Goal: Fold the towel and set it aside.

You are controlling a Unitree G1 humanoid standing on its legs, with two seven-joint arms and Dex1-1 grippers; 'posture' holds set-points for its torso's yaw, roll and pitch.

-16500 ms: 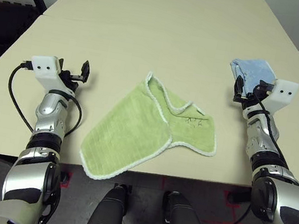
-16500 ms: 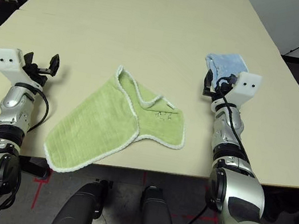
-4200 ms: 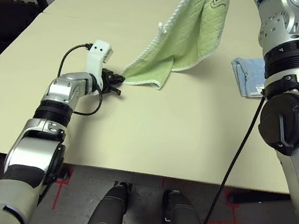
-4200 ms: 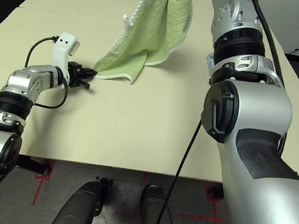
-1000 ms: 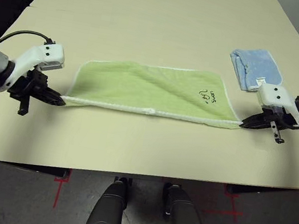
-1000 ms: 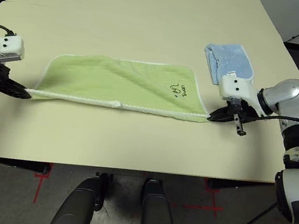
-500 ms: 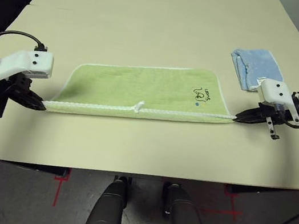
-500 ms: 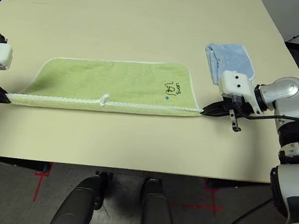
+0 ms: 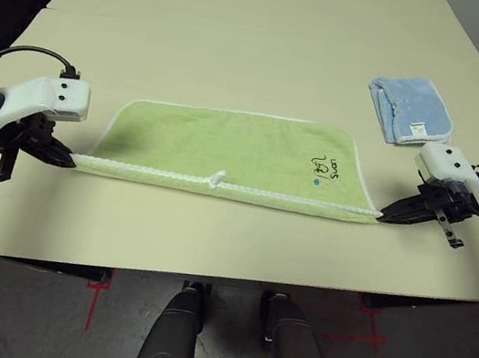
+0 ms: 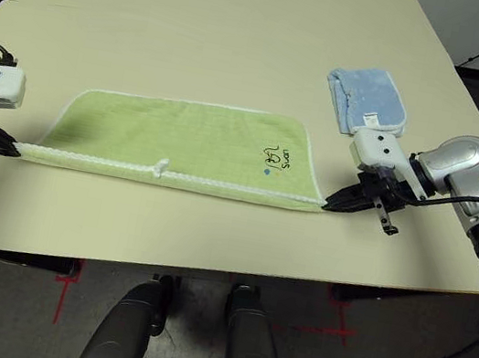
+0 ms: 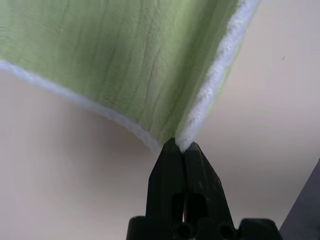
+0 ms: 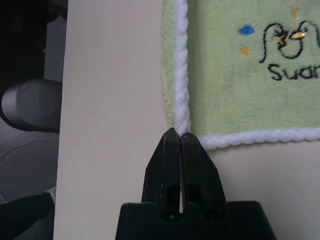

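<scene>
Towel (image 9: 234, 155) pinched by both corners, left fingers (image 11: 178, 150) and right fingers (image 12: 178, 137) clamped on edging (barely) — could slip under tension.

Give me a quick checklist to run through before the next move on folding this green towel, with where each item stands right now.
1. Left gripper pinched shut on the towel's near corner: ok.
2. Right gripper pinched shut on the opposite near corner: ok.
3. Towel still unfolded and stretched flat between the two grippers, edging lined up along the near side: ok.
4. Wrinkles or bunching in the towel: ok, apart from a small white loop sticking up on the near edge.
5. Blue cloth lying apart from the towel, beyond the right gripper: ok.
6. Table beyond the towel free for the next fold: ok.
</scene>
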